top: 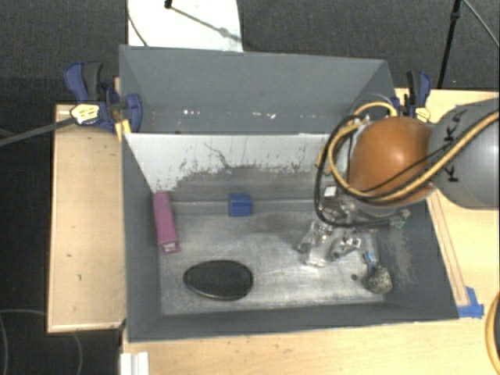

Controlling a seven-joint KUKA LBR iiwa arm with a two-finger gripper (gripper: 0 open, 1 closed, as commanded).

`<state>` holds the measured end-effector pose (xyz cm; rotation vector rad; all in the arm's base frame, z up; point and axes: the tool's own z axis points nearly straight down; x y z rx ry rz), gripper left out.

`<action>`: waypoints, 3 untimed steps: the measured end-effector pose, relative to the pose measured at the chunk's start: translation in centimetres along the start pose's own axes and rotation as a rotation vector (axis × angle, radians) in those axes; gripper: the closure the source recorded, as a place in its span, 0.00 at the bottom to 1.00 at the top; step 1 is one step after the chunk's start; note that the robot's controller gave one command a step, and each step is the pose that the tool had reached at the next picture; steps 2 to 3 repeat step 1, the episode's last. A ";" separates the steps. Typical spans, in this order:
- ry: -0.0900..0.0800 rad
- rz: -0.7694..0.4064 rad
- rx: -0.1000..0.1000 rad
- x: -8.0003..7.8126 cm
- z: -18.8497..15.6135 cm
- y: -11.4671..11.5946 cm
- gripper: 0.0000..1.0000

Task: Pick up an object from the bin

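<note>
Four loose things lie on the floor of the bin (258, 92), well apart from one another. A pink bar (165, 221) lies along the left wall, its length running from back to front. A small blue block (241, 205) sits near the back edge of the floor, left of the middle, close to the scuffed back wall. A flat black oval (218, 279) rests near the front edge, towards the left corner. A small grey-brown lump (380, 281) sits towards the front right corner.

The arm (469, 170) comes in over the right rim, its wrist under a round orange cover (387, 151) with yellow and black cables (332, 158) looped round it. Below the cover the gripper (322, 248) is down low over the right half of the floor, close to the metal or on it. The lump is the nearest thing to it, just beside it towards the front right corner, apart from its tip. The other three are well off to its left. How wide the gripper stands I cannot tell, nor can I make out anything in its hold.
</note>
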<state>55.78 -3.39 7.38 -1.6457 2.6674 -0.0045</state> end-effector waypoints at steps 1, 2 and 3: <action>0.002 -0.289 0.001 4.9 -17.0 -0.6 1.00; 0.002 -0.289 0.001 4.9 -17.0 -0.6 1.00; 0.002 -0.289 0.001 4.9 -17.0 -0.6 1.00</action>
